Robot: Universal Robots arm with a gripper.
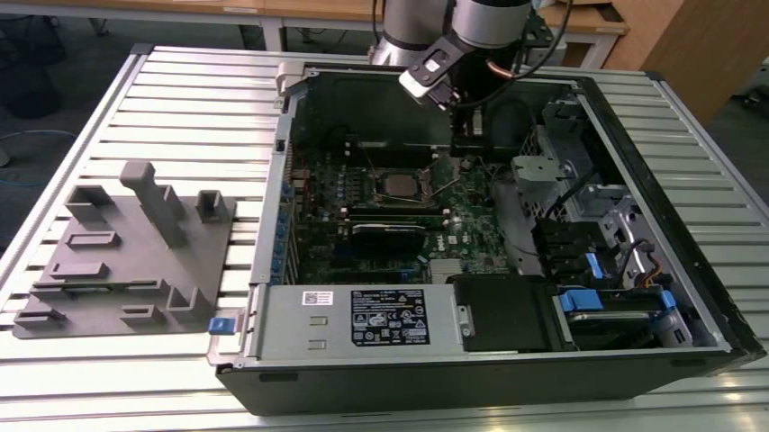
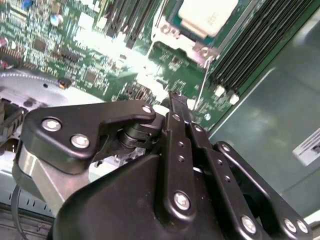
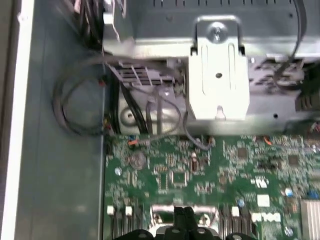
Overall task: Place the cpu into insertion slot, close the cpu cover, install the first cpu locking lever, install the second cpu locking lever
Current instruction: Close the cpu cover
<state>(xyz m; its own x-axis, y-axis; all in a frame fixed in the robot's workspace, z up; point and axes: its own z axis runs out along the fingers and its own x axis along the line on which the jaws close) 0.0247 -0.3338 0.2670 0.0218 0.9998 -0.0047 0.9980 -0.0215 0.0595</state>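
Gripper (image 2: 172, 96) closed tight on nothing, poised over board (image 3: 200, 175); chip (image 1: 397, 184) seated at its 7 o'clock in exterior view; could snag raised lever (image 2: 204, 75), bending it

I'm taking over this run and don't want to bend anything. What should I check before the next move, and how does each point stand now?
1. Cpu seated flat: ok, its silvery top lies level in the second wrist view.
2. Cover down over the cpu: looks ok, but cannot tell if it lies fully flat.
3. Lever latched: not ok, the wire stands out from the socket.
4. Other lever latched: cannot tell.
5. Gripper empty: ok, shut on nothing.
6. Gripper clear of the board: cannot tell, its tips are close above it near the lever.
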